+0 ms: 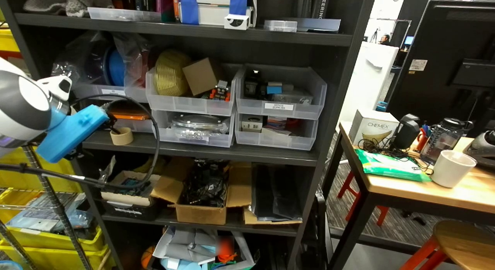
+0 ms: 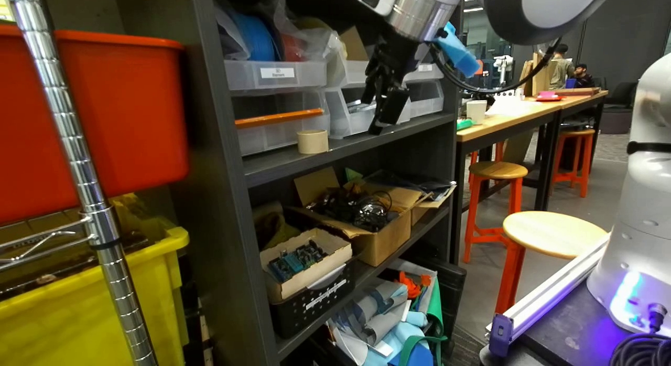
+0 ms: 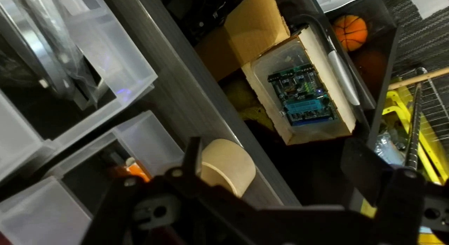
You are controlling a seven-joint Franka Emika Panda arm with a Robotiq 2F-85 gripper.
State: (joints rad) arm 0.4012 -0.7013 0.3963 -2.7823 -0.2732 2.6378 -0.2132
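Note:
My gripper [image 3: 279,164] stands open, its two fingers [image 3: 364,171] far apart with nothing held between them. In an exterior view the gripper [image 2: 372,117] hangs in front of the shelf unit, fingers pointing down. The nearest thing is a beige roll of tape [image 3: 233,160], which shows beside the left finger in the wrist view and is partly covered by it. That tape roll [image 2: 313,142] rests on the edge of the middle shelf, apart from the fingers. It is visible in both exterior views, with the tape roll [image 1: 122,137] just beyond the blue-covered wrist.
Clear plastic bins [image 1: 189,103] are stacked on the middle shelf [image 2: 346,151]. Below stand a box of circuit boards [image 2: 299,261] and a cardboard carton [image 2: 385,245] of cables. A metal rack post [image 2: 78,161] rises at the side. A black cable [image 1: 156,146] loops from the arm.

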